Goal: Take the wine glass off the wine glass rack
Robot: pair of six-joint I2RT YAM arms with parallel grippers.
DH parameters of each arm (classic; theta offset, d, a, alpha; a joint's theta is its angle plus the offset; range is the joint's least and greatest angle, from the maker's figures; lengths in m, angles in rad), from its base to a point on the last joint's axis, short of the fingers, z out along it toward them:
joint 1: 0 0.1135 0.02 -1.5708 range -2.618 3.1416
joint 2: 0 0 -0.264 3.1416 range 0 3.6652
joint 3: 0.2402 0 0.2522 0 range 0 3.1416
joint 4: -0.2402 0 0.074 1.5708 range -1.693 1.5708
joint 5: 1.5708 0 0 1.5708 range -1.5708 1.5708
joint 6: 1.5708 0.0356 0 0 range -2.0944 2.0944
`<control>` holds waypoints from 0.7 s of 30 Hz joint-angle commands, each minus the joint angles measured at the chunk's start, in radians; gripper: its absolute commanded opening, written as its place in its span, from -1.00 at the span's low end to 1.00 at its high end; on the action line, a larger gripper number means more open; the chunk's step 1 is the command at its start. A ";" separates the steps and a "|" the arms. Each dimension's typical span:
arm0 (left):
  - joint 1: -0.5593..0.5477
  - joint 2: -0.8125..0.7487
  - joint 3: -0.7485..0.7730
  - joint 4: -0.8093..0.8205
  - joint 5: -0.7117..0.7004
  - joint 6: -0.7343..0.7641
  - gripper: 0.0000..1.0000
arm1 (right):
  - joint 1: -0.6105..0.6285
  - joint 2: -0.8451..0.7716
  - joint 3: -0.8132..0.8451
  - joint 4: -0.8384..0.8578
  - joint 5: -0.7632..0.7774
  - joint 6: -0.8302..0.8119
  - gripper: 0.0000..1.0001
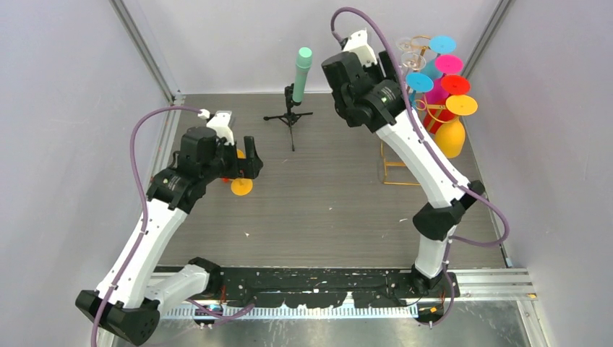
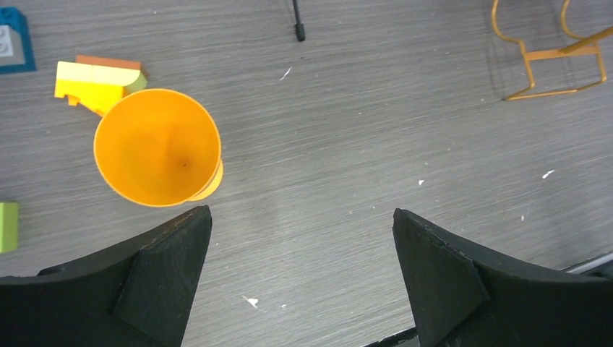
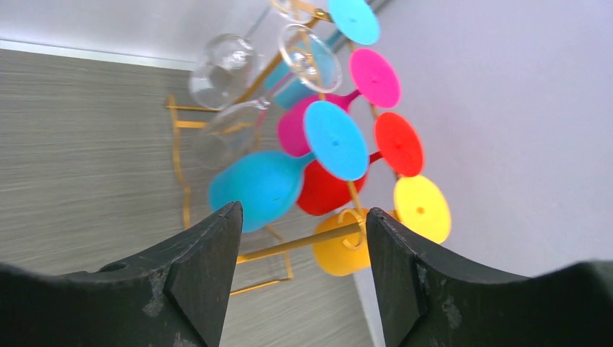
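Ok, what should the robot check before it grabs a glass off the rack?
1. Left gripper open, clear of the orange glass: ok.
2. Orange glass standing mouth-up on the table: ok.
3. Right gripper open: ok.
4. Right gripper facing the blue glass on the wine glass rack: ok.
5. Right gripper around any glass: not ok.
6. Which glass comes next: cannot tell.

Plain pale lilac walls [image 1: 238, 36] close in the table [image 1: 325, 210] at the back and on both sides, with slanting grey metal posts [image 1: 148, 54] in the back corners. The table top is grey wood-grain, flecked white. A silver rail [image 1: 491, 278] lines its near edge; the light is soft and even
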 commanded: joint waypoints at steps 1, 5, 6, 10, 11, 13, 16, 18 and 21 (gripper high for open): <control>0.009 -0.050 -0.015 0.119 0.081 0.009 0.99 | -0.071 0.030 0.115 -0.025 0.119 -0.147 0.35; 0.009 -0.076 -0.049 0.169 0.111 0.000 0.99 | -0.141 0.053 0.123 -0.025 0.047 -0.178 0.35; 0.009 -0.078 -0.051 0.176 0.118 -0.001 0.99 | -0.151 0.062 0.127 -0.027 0.014 -0.182 0.35; 0.009 -0.087 -0.067 0.187 0.126 -0.004 0.99 | -0.207 0.083 0.139 -0.046 -0.047 -0.185 0.36; 0.009 -0.090 -0.074 0.191 0.124 -0.005 0.99 | -0.225 0.084 0.132 -0.045 -0.076 -0.184 0.36; 0.009 -0.089 -0.080 0.198 0.128 -0.008 0.99 | -0.245 0.091 0.130 -0.047 -0.102 -0.179 0.36; 0.009 -0.082 -0.079 0.202 0.135 -0.008 0.99 | -0.255 0.103 0.134 -0.054 -0.145 -0.165 0.35; 0.009 -0.079 -0.081 0.201 0.136 -0.009 0.99 | -0.257 0.109 0.138 -0.065 -0.175 -0.151 0.33; 0.009 -0.077 -0.084 0.204 0.135 -0.008 0.99 | -0.260 0.120 0.128 -0.072 -0.208 -0.143 0.32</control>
